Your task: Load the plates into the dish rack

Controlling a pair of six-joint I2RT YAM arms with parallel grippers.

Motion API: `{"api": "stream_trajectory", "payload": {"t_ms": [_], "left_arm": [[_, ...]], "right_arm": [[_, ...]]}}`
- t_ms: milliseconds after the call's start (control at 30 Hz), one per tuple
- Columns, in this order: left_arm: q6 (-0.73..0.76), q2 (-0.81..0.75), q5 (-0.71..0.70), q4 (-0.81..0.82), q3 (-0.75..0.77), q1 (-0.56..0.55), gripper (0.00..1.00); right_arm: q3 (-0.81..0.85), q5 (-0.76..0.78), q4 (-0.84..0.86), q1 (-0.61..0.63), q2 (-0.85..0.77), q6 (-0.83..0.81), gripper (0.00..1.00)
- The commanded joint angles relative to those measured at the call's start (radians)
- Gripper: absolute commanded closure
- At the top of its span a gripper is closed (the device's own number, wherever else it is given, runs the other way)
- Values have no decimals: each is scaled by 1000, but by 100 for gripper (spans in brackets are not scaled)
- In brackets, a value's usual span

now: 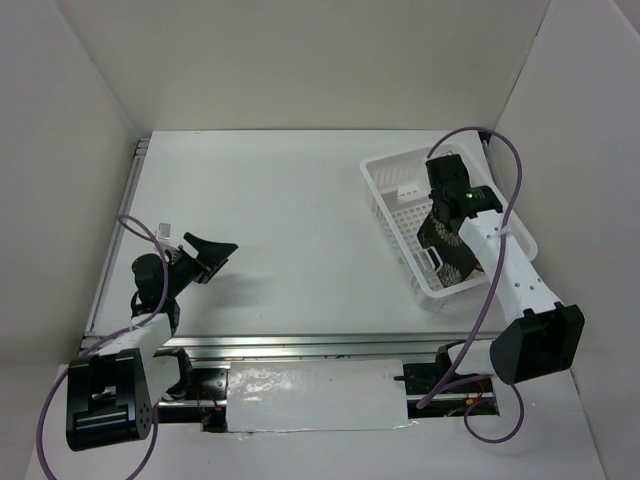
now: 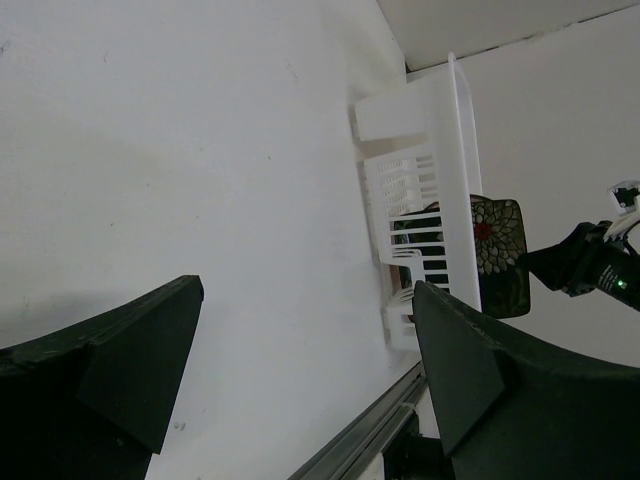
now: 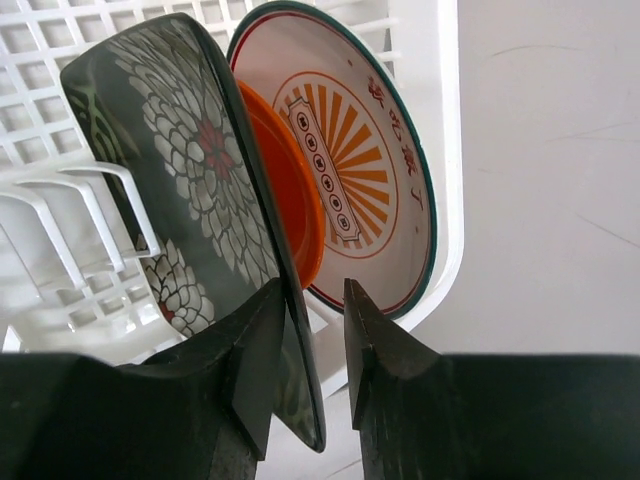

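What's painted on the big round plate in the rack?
The plate has an orange sunburst, dark rim; clearest from the right wrist.

Red characters curve along the white sunburst plate (image 3: 372, 165) just inside its dark rim, too blurred to read.

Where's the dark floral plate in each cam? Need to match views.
Top external: dark floral plate right of centre, in the rack, under the right arm.
Left wrist: plate mid right, past the rack wall.
Right wrist: plate left of centre, on edge.
Shared landmark: the white rack.
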Motion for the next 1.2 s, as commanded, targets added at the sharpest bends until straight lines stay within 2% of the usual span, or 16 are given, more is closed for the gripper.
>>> {"api": "stream_trajectory", "payload": {"t_ms": [0, 233, 300, 333, 367, 400, 467, 500, 567, 767, 800, 900, 933, 1000, 1033, 1167], "left_arm": [[13, -2, 19, 56, 14, 8, 1], [25, -22, 7, 27, 17, 8, 1], [30, -28, 4, 17, 19, 10, 0], [33, -37, 2, 5, 22, 11, 1], [37, -43, -1, -1, 22, 11, 1], [53, -57, -9, -4, 22, 10, 1], [82, -82, -33, -33, 23, 10, 1], [93, -89, -41, -47, 26, 10, 0], [111, -108, -56, -91, 39, 11, 1], [169, -155, -73, -151, 88, 5, 0], [175, -171, -73, -154, 103, -1, 0], [240, -213, -122, -237, 167, -50, 1], [261, -224, -156, -272, 189, -99, 1], [330, -249, -258, -354, 251, -180, 1], [353, -252, -284, -380, 272, -188, 1], [451, -264, -361, -476, 355, -271, 1]], "right_arm": [[73, 48, 10, 0, -18, 25, 63], [180, 36, -20, 10, -56, 71, 60], [235, 33, -57, 39, -55, 129, 56], [319, 21, -75, 49, -44, 157, 52], [366, -10, -117, 61, -34, 189, 32], [421, -21, -138, 94, -8, 226, 24], [573, -66, -178, 163, 31, 340, 1], [613, -85, -177, 164, 39, 372, 0], [650, -136, -104, 262, 37, 409, 0], [459, -370, 292, 446, -24, 486, 0], [358, -457, 358, 458, -39, 492, 0], [127, -564, 633, 504, -111, 512, 0], [75, -561, 736, 521, -127, 509, 0], [-37, -452, 805, 598, -155, 489, 0], [-69, -358, 872, 621, -159, 487, 0], [-220, -257, 1021, 671, -207, 570, 0]]}}
